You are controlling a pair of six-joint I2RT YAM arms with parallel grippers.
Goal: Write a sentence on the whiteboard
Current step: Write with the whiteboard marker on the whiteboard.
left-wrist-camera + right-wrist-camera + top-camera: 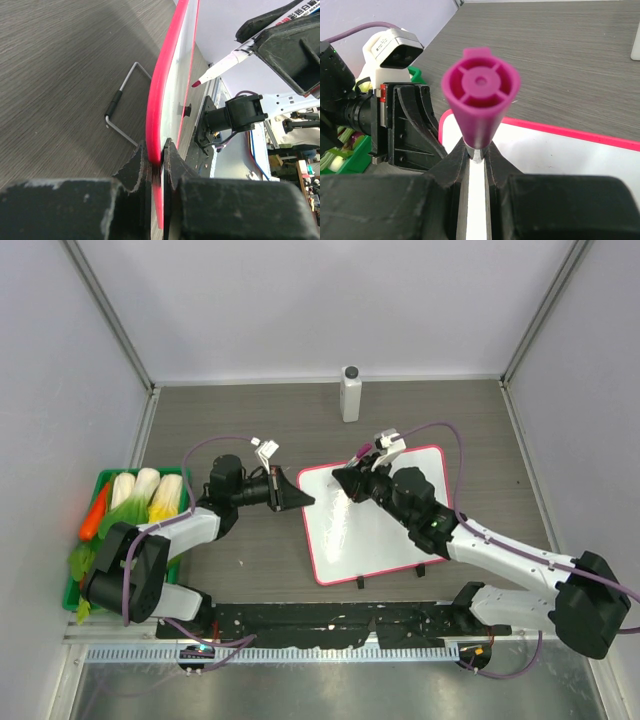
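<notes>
At the far left, the green plastic tray (70, 585) of toy vegetables sits well apart from the work and poses little risk.

The left pincer (159, 150) is clamped on the left edge of the white rectangular whiteboard with a thin pink-red frame (375, 530). The board lies near the middle of the desk (240, 420), with a bent wire foot (125, 100) under it. This one-sided grip is the main hazard. If the pen presses hard far from the clamp, the board could pivot or slip out, smearing the strokes.

The right pincer (477, 150) is closed around a white marker with a magenta end and red tip (215, 72). It is poised over the board's upper-left corner. I cannot tell whether the tip touches the surface. No sentence shows on the board, so the writing looks barely begun.

The two pincers are near each other here, and a leftward stroke could knock them together. A loose hold on the marker could also let it twist under pressure.

To the right, most of the board is open. The white upright bottle (351, 393) stands beyond the far edge, near enough to matter only if the arm swings back.
</notes>
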